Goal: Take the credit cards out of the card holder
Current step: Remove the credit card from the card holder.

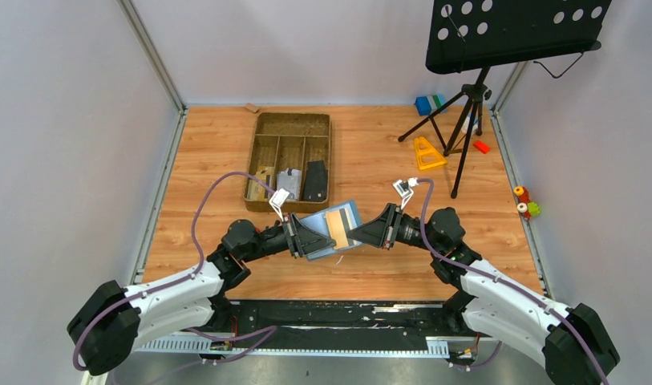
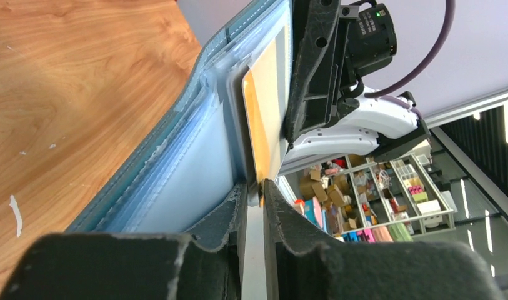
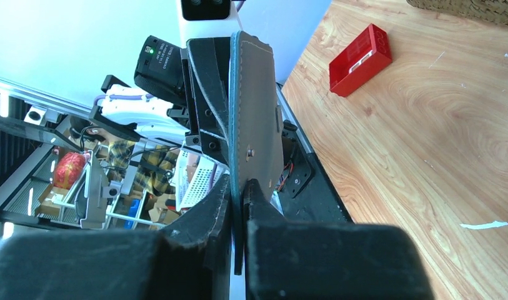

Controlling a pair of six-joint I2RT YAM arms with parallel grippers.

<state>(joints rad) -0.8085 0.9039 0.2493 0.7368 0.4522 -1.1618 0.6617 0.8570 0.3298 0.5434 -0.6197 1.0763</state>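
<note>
Top external view: the card holder (image 1: 322, 218) is held open above the middle of the table (image 1: 226, 160), just nearer than the brown tray (image 1: 257, 152). A tan card (image 1: 337, 227) shows inside it. The left gripper (image 2: 254, 187) and right gripper (image 3: 239, 184) are each pinched almost shut, the right on the holder's edge and the left at the tan card's end, probably to pull the card out.
</note>
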